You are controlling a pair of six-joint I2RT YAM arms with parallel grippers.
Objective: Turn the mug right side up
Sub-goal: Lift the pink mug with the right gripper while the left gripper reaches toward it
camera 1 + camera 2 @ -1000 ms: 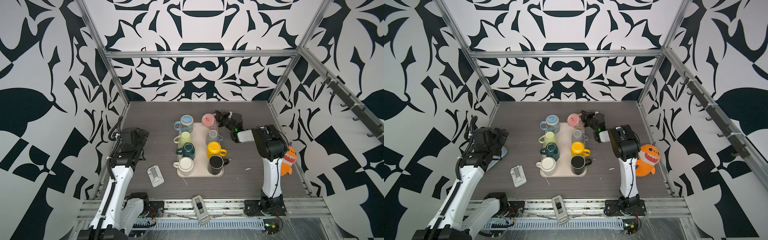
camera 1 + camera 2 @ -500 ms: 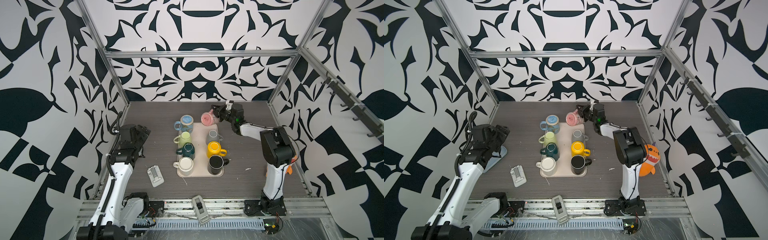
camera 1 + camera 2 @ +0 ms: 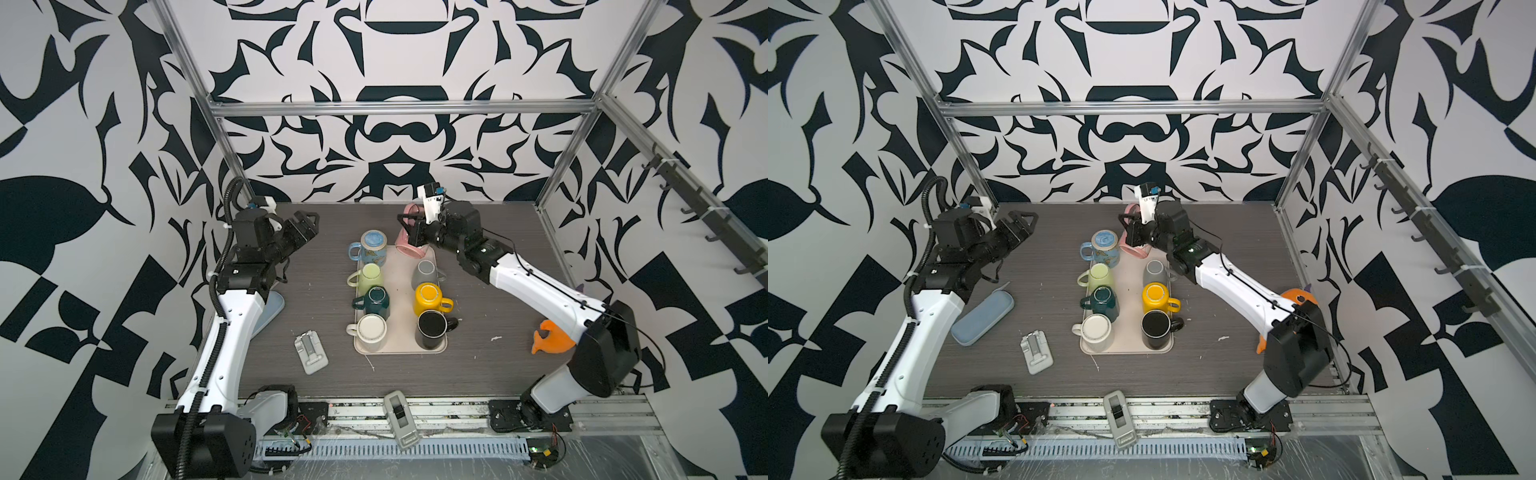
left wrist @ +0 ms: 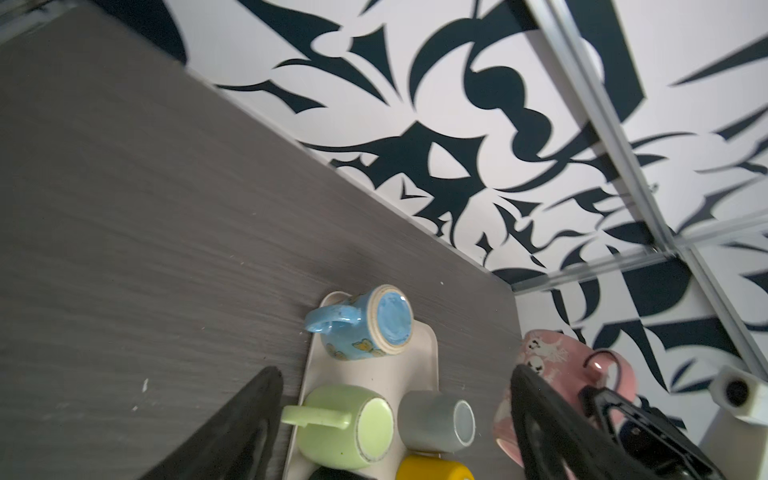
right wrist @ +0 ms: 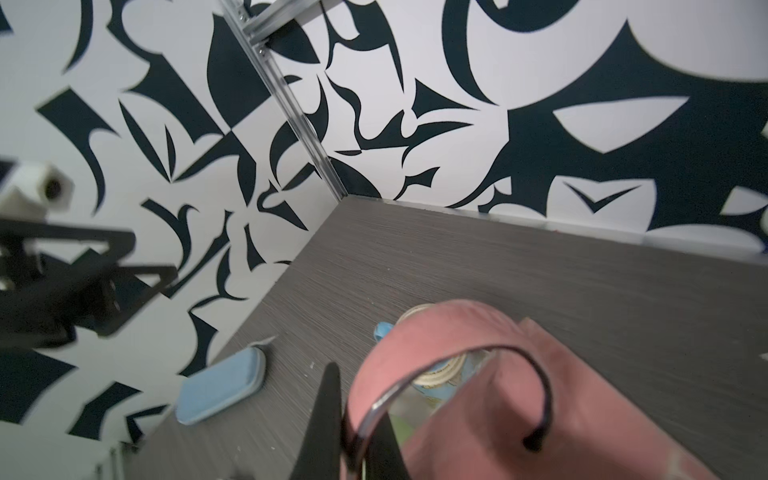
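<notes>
the step in hand is the flip itself. the right end effector is closed on the handle of the pink mug and holds it tilted above the far end of the tray. its mouth faces down and toward the tray, so it is not yet right side up. whether its lower rim touches the tray i cannot tell. in the right wrist view the handle loop sits between the 2 fingers, a thin hold for a heavy body.

the left end effector is open and empty. it hovers well apart from the tray on the left, pointing toward the mugs.

judging from this, the next move calls for rolling the wrist until the mouth faces up. then the mug goes down on its base into the free spot at the tray's far right corner. the blue mug and grey mug stand near, so the swing needs care, and the mug may pivot in the grip.

7 other mugs fill the tray in 2 rows. the desk is dark grey with a fine wood grain and a few pale specks. a blue case and a grey gadget lie on its left, an orange toy on its right. the walls carry a bold black-and-white pattern, held in an aluminium frame.
</notes>
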